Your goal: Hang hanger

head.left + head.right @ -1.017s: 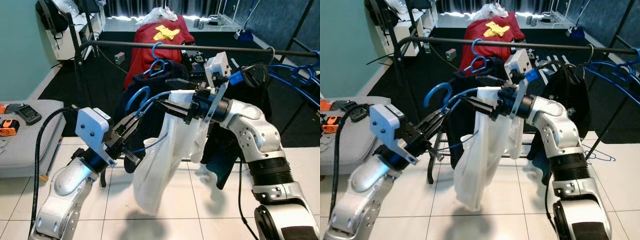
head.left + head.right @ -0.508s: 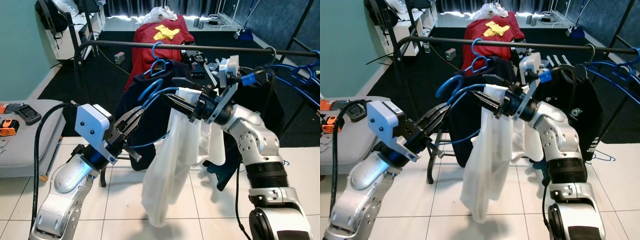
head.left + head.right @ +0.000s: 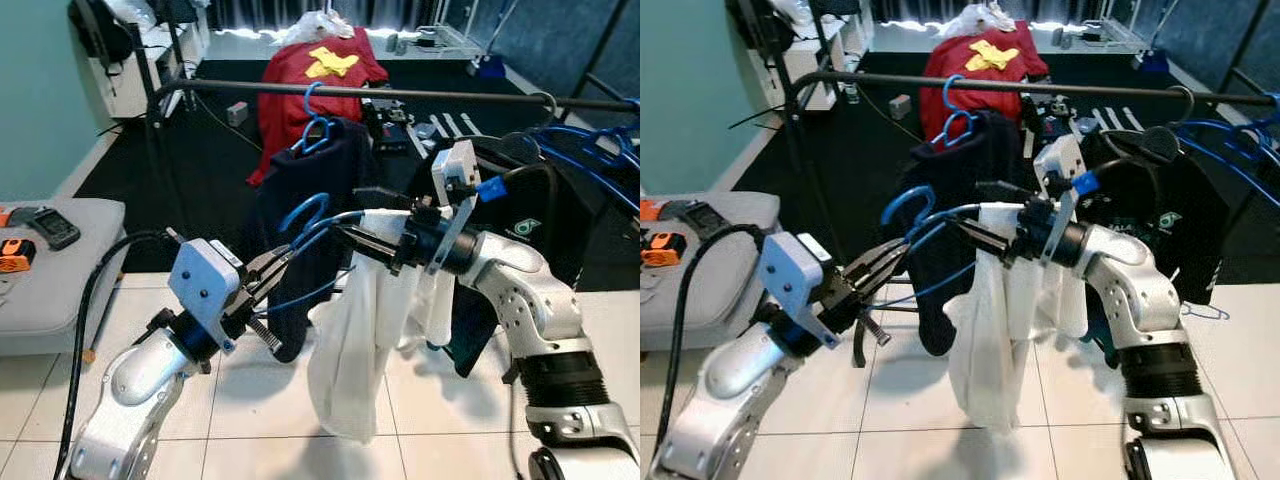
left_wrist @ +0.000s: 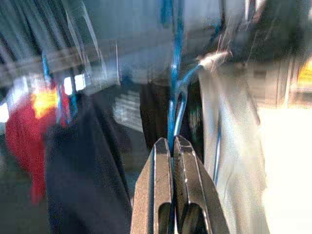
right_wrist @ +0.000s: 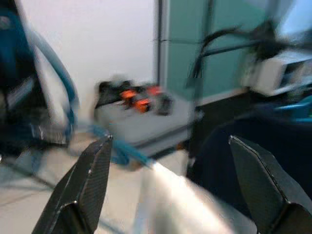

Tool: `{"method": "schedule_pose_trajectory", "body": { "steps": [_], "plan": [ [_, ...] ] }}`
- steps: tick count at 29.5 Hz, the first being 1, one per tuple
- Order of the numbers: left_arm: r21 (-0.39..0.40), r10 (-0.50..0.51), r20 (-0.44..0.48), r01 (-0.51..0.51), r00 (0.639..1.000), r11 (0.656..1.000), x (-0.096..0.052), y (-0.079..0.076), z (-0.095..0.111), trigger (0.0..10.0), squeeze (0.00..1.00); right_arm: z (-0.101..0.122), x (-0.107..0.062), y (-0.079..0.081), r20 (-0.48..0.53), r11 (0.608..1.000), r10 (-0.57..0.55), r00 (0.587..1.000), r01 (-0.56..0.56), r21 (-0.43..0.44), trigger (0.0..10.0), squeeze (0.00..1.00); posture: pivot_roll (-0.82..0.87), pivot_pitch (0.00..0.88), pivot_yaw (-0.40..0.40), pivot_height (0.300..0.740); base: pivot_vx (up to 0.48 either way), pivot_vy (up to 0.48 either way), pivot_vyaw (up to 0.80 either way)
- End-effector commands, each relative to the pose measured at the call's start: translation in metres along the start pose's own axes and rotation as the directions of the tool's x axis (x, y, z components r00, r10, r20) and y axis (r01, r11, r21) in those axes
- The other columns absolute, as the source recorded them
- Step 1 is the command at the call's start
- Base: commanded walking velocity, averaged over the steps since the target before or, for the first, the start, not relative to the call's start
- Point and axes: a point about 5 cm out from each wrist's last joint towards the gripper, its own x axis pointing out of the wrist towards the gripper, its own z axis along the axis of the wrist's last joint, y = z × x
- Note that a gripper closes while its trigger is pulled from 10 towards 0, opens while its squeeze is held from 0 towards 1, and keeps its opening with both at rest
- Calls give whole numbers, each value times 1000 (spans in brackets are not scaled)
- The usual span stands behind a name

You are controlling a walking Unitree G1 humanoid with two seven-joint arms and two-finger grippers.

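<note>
Below black rail [image 3: 400, 95] — thin blue hanger [image 3: 305, 215], limp white cloth [image 3: 355, 340].

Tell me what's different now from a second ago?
The camera shifted too, but the blue hanger with the white garment looks lower, farther below the rail. The left gripper stays shut on the hanger; the right gripper stays open beside it.
</note>
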Motion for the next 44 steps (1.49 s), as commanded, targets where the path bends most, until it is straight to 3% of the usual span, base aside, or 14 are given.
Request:
{"method": "schedule_pose_trajectory", "body": {
  "steps": [1,2,4,6,16,17,19,20,23,24,25,27,38,44],
  "plan": [
    [20,-18,-43,19,999,1000,-2,2,-6,10000,0,4,-2,12,-37,991,131,991,-132,-20,10000,0,-110,95,-25,740,0,0,0],
    [30,-56,-50,58,997,998,-2,0,-6,10000,0,3,-8,20,-91,970,242,966,-243,-4,10000,0,-111,94,-25,740,0,0,0],
    [30,-56,-50,58,997,998,-2,0,-6,10000,0,3,-8,20,-91,970,242,966,-243,-4,10000,0,-111,94,-25,740,0,0,0],
    [39,-99,-58,101,993,994,-1,-3,-7,10000,0,6,-16,31,-119,926,378,918,-376,44,10000,0,-115,96,-21,740,0,0,0],
    [35,-104,-46,106,993,994,2,-6,-6,10000,0,5,-22,44,-146,881,474,868,-465,93,10000,0,-117,98,-16,740,0,0,0],
    [31,-82,-39,83,996,996,2,-3,-5,10000,0,4,-22,37,-180,913,408,895,-406,49,10000,0,-119,98,-15,740,0,0,0],
    [31,-82,-39,83,996,996,2,-3,-5,10000,0,4,-22,37,-180,913,408,895,-406,49,10000,0,-119,98,-15,740,0,0,0],
    [19,-56,-27,57,998,998,1,-1,-4,10000,0,4,-21,25,-203,956,286,937,-293,-5,10000,0,-119,99,-15,740,0,0,0],
    [19,-56,-27,57,998,998,1,-1,-4,10000,0,4,-21,25,-203,956,286,937,-293,-5,10000,0,-119,99,-15,740,0,0,0],
    [-15,4,5,-4,1000,1000,1,5,0,10000,0,6,-19,1,-193,995,48,980,-63,-72,10000,0,-122,102,-18,740,0,0,0],
    [-78,80,56,-75,995,994,1,12,6,10000,0,1,-18,-7,-193,994,-92,977,79,-73,10000,0,-124,103,-17,740,0,0,0],
    [-133,132,95,-119,987,984,1,15,12,10000,0,-9,-17,-7,-211,987,-162,964,153,-57,10000,0,-124,103,-18,740,0,0,0],
    [-204,161,172,-125,972,971,2,14,26,10000,0,-36,-14,5,-268,977,-200,942,213,19,10000,0,-124,107,-24,740,0,0,0],
    [-213,137,197,-94,971,972,5,10,31,10000,0,-35,-7,2,-191,970,-227,955,239,47,10000,0,-117,103,-32,740,0,0,0]
  ]
}}
